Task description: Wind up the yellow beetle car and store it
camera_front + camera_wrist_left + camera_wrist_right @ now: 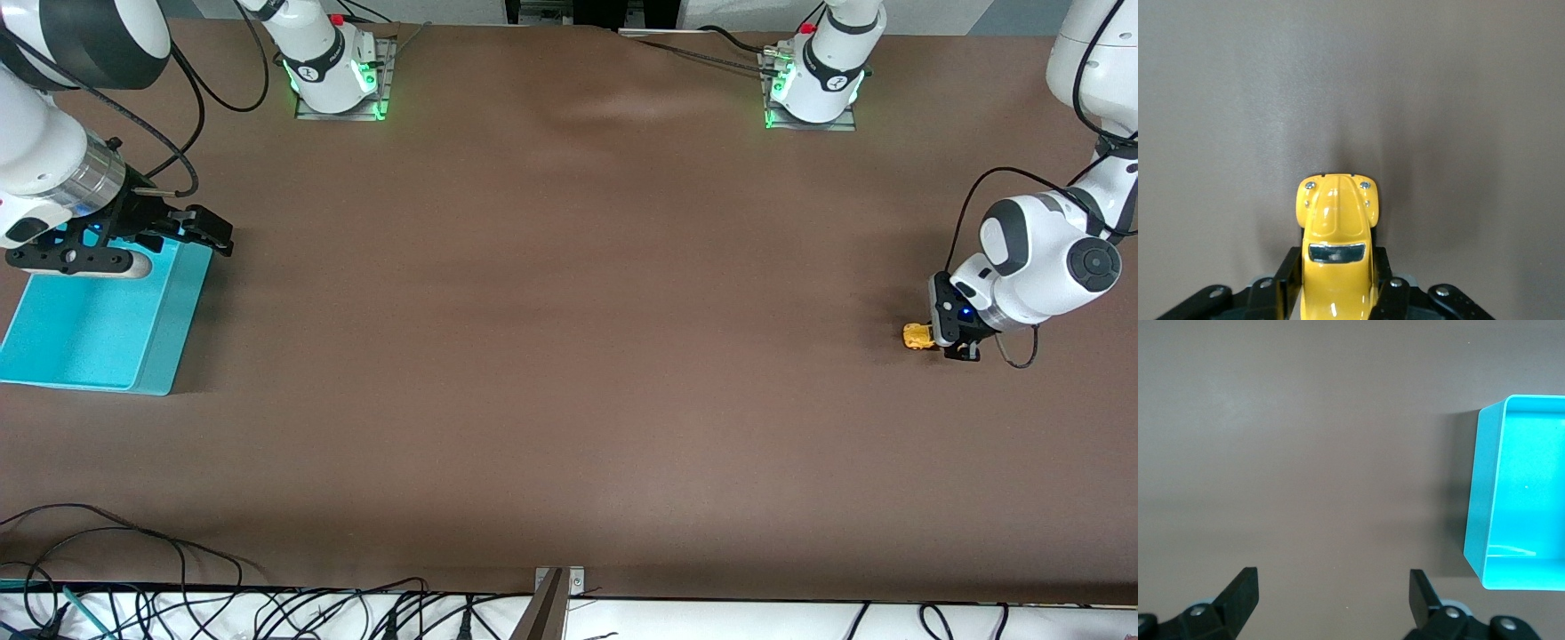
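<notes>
The car (917, 336) sits on the brown table (569, 356) at the left arm's end, well apart from the blue bin (89, 329) at the right arm's end. The left gripper (953, 342) is down at the table with the car's rear between its fingers (1288, 270); in the left wrist view the black fingers stand along both flanks of the yellow body, the rounded hood and its small headlights poking out past the fingertips and the dark windscreen level with them. Whether the pads are pressing on the car or have just let go I cannot tell from these views; they look at most a hair off the paint. All that shows of the car lies flat on the table, pointing toward the right arm's end. The right gripper (191, 233) waits in the air over bare table beside the bin, its fingers (1238, 593) spread wide with nothing between them. The bin itself is a shallow open tray, bare inside.
</notes>
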Available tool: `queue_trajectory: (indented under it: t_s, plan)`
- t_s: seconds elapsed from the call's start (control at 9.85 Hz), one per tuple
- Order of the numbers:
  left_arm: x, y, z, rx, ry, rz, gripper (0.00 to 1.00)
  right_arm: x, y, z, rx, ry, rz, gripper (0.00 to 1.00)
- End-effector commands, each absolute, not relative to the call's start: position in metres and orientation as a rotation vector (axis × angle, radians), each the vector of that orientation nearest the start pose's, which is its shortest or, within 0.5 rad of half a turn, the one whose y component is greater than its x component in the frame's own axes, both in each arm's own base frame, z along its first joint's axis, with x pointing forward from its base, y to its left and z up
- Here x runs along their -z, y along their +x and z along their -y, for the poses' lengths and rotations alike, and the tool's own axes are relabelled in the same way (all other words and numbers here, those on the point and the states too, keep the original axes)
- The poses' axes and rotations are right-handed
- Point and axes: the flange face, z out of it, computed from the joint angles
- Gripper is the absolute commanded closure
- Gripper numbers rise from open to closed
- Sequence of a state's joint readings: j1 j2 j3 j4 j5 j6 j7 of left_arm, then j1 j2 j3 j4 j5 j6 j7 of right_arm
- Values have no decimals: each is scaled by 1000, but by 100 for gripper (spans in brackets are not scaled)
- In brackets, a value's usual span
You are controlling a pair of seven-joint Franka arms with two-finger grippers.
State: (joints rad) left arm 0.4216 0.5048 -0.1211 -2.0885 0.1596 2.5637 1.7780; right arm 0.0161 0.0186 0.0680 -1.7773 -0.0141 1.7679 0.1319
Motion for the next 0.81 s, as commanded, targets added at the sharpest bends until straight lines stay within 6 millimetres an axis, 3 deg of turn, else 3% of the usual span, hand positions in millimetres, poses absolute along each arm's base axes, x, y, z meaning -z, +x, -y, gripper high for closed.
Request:
queue_trajectory:
  t_s: [0.0, 0.3, 0.71]
  plan:
    - [-173, 569, -180, -76, -2193, -2288, 0, -537, 566, -45, -50, -3162, -55, 0]
    - [-254, 588, -176, -208, -2309, -2347, 0, -537, 566, -45, -50, -3162, -55, 0]
    - [-312, 618, -152, -284, -2389, -2312, 0, -537, 566, -45, -50, -3160, -53, 0]
